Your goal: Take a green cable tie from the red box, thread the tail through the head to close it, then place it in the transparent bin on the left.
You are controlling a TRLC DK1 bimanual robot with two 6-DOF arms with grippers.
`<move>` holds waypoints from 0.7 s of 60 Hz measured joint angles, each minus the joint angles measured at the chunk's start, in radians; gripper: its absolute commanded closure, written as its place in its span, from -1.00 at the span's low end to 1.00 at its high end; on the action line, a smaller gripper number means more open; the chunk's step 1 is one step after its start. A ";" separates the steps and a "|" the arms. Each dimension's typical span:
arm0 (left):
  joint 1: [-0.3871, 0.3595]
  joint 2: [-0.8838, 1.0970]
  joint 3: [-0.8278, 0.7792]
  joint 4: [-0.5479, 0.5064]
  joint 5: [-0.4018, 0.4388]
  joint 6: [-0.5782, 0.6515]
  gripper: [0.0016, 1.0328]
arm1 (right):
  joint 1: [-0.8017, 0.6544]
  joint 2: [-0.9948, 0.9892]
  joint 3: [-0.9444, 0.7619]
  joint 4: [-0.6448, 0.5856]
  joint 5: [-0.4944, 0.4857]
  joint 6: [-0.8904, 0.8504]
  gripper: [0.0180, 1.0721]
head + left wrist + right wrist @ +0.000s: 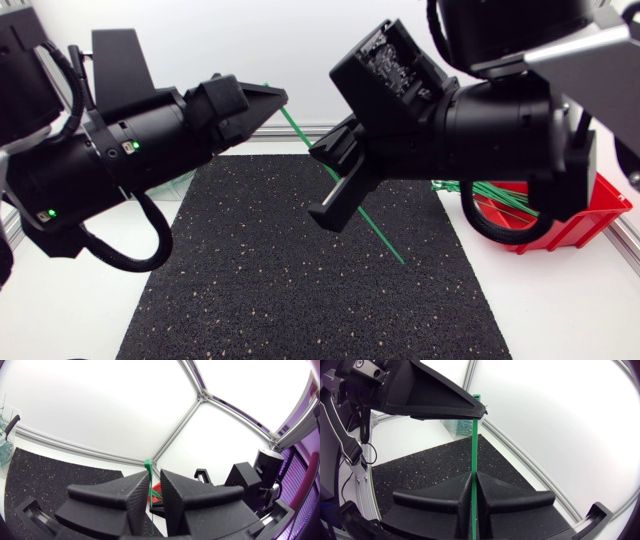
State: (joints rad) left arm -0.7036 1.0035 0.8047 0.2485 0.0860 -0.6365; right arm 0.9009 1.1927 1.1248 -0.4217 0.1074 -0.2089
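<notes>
The green cable tie (385, 241) is a thin, flat, straight plastic strip. It is up in the air over the mat, slanting down from the left gripper (154, 474) to past the right gripper (474, 482). Its small square head sticks out just past the tip of the left gripper. A thin gap shows next to the strip there, so I cannot tell if that gripper pinches it. The right gripper's two fat black wedge fingers are pressed together on the middle of the strip. The pointed tail hangs free below them.

Both grippers are dull black and smooth, with sharp sloping sides. They sit close to each other, with only a short bit of strip between them.

Under them lies a black mat (300, 290). It looks rough and crumbly, with tiny pale specks, and its edges are straight. Most of it is bare, so there is a lot of open room near the front.

The red box (590, 215) is hard, shiny plastic with slanted walls. It sits on the white table (60, 300) just off the mat's right side, partly behind the right arm. More green ties (500, 195) lie in it in a loose bunch.

The transparent bin (462, 425) is clear and glassy. It stands by the mat's far left corner and is mostly hidden by the left arm in the head view.

A silver rail (310, 130) runs along the table's back edge.
</notes>
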 measured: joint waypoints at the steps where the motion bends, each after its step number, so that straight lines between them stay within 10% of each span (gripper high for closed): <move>1: 0.000 0.000 0.000 0.001 -0.002 0.000 0.76 | 0.000 0.000 0.000 0.000 0.000 0.000 0.88; 32: -0.005 0.030 0.000 0.035 -0.017 0.000 0.92 | 0.000 0.000 0.000 0.001 -0.026 0.000 0.88; 42: 0.015 0.032 -0.004 0.035 0.024 0.017 0.92 | -0.001 -0.004 0.000 -0.009 -0.034 -0.005 0.41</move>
State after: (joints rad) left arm -0.6888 1.0351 0.8005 0.2840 0.1097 -0.6197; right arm 0.8997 1.1889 1.1252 -0.4309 0.0734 -0.2134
